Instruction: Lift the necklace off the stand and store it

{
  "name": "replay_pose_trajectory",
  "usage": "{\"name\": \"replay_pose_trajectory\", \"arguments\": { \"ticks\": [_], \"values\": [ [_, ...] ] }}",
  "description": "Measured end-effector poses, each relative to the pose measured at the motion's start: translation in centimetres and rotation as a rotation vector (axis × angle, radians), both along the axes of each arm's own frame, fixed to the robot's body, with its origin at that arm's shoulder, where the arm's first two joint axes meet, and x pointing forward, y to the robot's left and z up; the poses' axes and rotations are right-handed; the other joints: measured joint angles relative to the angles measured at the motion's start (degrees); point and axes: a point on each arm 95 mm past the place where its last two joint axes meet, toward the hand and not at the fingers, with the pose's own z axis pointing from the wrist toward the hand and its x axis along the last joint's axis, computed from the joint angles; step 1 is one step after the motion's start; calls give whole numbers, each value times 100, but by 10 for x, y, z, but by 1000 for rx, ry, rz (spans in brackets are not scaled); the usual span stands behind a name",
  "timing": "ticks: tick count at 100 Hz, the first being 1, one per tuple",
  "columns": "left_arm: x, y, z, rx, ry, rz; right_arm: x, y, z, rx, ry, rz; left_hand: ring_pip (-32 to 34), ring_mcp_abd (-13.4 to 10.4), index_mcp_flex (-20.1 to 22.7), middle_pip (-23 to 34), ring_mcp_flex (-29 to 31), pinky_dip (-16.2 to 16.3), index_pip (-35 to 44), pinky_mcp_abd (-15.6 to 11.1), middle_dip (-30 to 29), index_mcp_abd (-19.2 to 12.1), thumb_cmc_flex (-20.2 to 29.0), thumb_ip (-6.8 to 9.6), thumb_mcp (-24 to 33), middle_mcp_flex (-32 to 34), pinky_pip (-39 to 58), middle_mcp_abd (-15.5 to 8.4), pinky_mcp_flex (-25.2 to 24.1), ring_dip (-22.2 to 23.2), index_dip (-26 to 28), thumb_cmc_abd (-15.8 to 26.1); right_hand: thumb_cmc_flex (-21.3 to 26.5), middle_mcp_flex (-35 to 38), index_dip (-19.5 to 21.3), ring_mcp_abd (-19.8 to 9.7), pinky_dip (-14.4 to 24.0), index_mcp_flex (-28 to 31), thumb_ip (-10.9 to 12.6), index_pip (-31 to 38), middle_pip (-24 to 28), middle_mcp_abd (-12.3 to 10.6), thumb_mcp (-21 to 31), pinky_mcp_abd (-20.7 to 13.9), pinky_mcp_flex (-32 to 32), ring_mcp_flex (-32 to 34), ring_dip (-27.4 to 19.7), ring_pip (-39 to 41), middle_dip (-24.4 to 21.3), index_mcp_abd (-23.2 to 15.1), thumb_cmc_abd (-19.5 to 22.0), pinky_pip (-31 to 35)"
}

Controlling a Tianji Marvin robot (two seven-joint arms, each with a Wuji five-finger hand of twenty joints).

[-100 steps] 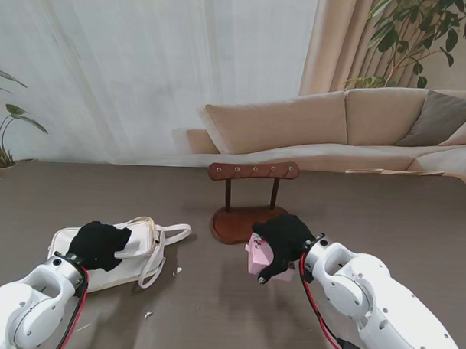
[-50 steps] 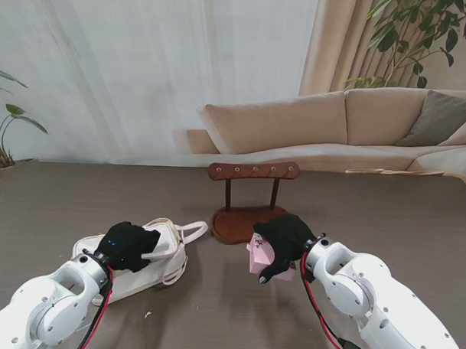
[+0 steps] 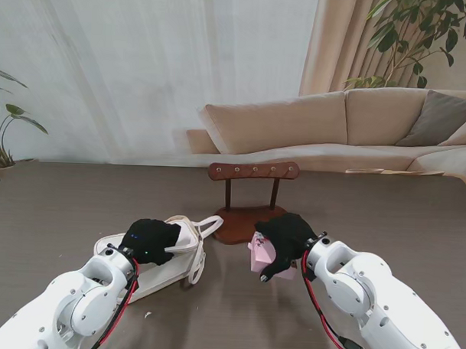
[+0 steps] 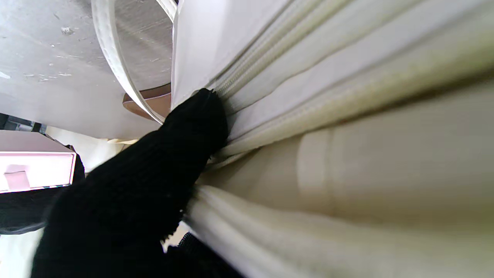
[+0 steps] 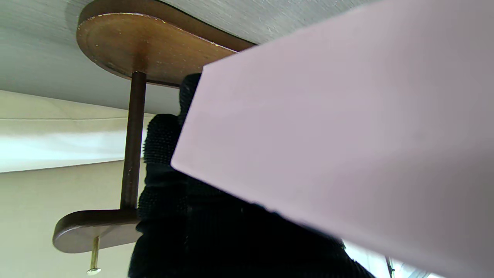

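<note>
Left robot hand (image 3: 151,240) grips the cream handbag (image 3: 173,257); right robot hand (image 3: 286,236) clasps the pink box (image 3: 258,257) beside the stand (image 3: 251,202).

table (image 3: 415,219) | wooden stand (image 3: 247,221) | cream bag (image 3: 177,253) | pink box (image 3: 258,258)

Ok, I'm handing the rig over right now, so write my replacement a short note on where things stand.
Left hand: shut on the white bag, to the left of the stand.
Right hand: shut on the pink box, just in front of the wooden stand.
Done: no necklace shows on the stand's pegs.
Unknown: where the necklace is; not visible in any view.
Left: confirm it is stored, then release both.
</note>
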Motion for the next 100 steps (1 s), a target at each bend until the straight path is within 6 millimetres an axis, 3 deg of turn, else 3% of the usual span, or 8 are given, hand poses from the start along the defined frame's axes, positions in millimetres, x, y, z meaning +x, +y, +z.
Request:
{"name": "replay_pose_trajectory", "arguments": {
  "ticks": [18, 41, 44, 81, 100],
  "values": [
    [-5, -3, 14, 21, 25, -3, 0, 3, 0, 4, -3, 7, 1, 4, -165, 305, -37, 167, -568, 5, -171, 17, -146, 7, -52, -391, 0, 6, -231, 7, 578, 305, 0, 0, 0, 0, 0, 0, 0, 0, 0, 0, 0, 0, 0, 0, 0, 0, 0, 0, 0, 0],
    [-9, 5, 24, 50, 13, -3, -1, 9, 2, 10, -10, 22, 151, 5, -303, 440, -44, 236, -1246, 5, -170, 52, -183, 15, -83, -443, 65, 0, -231, 98, 647, 775, 0, 0, 0, 0, 0, 0, 0, 0, 0, 0, 0, 0, 0, 0, 0, 0, 0, 0, 0, 0],
    [-9, 6, 25, 47, 13, 0, -1, 11, 3, 11, -12, 26, 231, 5, -303, 449, -42, 245, -1296, 5, -145, 62, -125, 133, -92, -443, 132, -1, -229, 146, 660, 867, 0, 0, 0, 0, 0, 0, 0, 0, 0, 0, 0, 0, 0, 0, 0, 0, 0, 0, 0, 0],
    [-2, 23, 49, 60, 40, 30, -5, 36, 13, 32, -45, 78, 585, -41, -314, 585, -41, 325, -1878, -7, 63, 64, -124, 129, -215, -535, 349, -3, -245, 293, 667, 957, 0, 0, 0, 0, 0, 0, 0, 0, 0, 0, 0, 0, 0, 0, 0, 0, 0, 0, 0, 0],
    [0, 36, 60, 150, 50, 44, -5, 44, 17, 41, -55, 93, 474, -45, -463, 589, -264, 325, -2179, -36, 63, 62, -124, 131, -281, -902, 196, -4, -713, 294, 811, 1002, 0, 0, 0, 0, 0, 0, 0, 0, 0, 0, 0, 0, 0, 0, 0, 0, 0, 0, 0, 0]
  ]
}}
